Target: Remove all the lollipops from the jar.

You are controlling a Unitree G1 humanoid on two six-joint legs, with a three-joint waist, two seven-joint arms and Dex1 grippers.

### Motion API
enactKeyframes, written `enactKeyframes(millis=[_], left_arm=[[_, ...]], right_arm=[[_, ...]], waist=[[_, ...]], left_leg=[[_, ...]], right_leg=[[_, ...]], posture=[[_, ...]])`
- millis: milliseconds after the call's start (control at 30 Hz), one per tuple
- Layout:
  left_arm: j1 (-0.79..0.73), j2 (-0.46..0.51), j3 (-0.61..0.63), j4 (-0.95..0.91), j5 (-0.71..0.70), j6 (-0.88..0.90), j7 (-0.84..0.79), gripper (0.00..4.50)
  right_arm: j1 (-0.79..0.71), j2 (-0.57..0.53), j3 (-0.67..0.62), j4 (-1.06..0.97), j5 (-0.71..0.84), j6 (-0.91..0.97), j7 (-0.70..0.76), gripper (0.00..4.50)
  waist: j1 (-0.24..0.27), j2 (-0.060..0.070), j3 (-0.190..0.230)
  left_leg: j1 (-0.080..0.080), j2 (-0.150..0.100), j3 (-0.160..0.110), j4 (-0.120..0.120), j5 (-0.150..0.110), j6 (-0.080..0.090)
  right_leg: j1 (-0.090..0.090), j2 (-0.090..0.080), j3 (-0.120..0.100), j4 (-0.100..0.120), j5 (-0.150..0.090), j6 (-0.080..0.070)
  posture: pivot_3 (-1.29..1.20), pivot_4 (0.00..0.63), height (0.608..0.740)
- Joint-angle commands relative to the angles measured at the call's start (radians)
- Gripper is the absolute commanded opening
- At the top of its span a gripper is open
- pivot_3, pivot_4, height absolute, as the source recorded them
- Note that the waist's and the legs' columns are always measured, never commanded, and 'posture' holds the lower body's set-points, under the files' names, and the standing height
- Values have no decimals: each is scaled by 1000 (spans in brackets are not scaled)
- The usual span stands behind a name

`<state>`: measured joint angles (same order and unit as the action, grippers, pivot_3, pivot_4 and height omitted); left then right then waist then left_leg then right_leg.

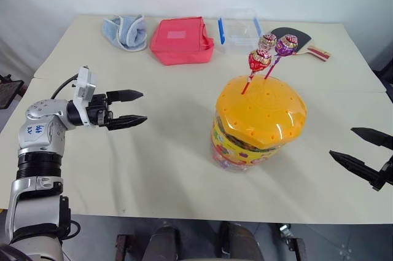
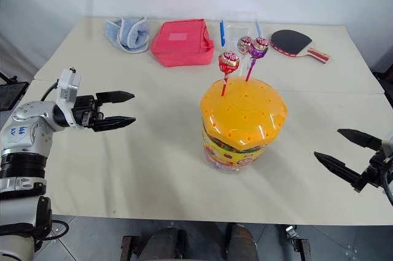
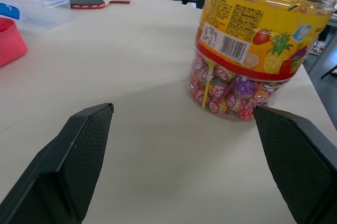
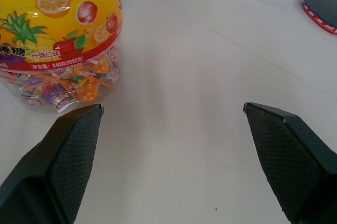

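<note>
The jar (image 1: 255,141), a clear tub with a yellow-red label and a domed orange lid (image 1: 261,110), stands in the middle of the table. Three lollipops stick upright out of the lid's far side: a red one (image 1: 259,60), a silvery-pink one (image 1: 268,41) and a purple one (image 1: 286,45). My left gripper (image 1: 134,108) hovers open to the left of the jar, pointing at it, a good gap away. To the jar's right, my right gripper (image 1: 362,147) hangs open and empty above the table's right side. Wrapped candies (image 3: 226,89) fill the jar's bottom.
Along the table's far edge lie a light-blue cloth (image 1: 126,31), a red pouch (image 1: 181,40), a clear box with blue clips (image 1: 239,27) and a red-and-black ping-pong paddle (image 1: 301,43). A seam crosses the table (image 1: 153,169) behind the jar.
</note>
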<state>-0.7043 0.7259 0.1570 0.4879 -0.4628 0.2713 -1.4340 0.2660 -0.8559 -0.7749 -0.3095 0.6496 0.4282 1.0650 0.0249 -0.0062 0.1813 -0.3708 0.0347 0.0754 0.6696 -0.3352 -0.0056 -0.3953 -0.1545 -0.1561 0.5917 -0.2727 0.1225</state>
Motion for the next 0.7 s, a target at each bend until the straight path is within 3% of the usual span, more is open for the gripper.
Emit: enactKeyframes(millis=[33,233,467,700], left_arm=[[-35,17,-2,4,5,-15,-22,4500],[-71,20,6,-6,12,23,47,4500],[-162,18,-17,-86,-26,66,3,4500],[-262,-61,-47,-209,-109,161,-24,4500]], right_arm=[[-1,-16,-42,-23,16,-2,-6,4480],[14,-22,-74,-45,33,20,0,4480],[30,-36,-106,-71,56,47,9,4480],[16,-65,-122,-139,125,100,8,4480]], waist=[[1,0,0],[1,0,0],[1,0,0],[2,0,0]], left_leg=[[0,0,0,0,0,0],[0,0,0,1,0,0],[-1,0,0,3,0,0],[-1,0,-1,9,-1,1]], right_leg=[[0,0,0,0,0,0],[0,0,0,1,0,0],[0,0,0,2,0,0],[1,0,1,4,0,0]], posture=[[0,150,740],[0,150,740],[0,150,740],[0,150,740]])
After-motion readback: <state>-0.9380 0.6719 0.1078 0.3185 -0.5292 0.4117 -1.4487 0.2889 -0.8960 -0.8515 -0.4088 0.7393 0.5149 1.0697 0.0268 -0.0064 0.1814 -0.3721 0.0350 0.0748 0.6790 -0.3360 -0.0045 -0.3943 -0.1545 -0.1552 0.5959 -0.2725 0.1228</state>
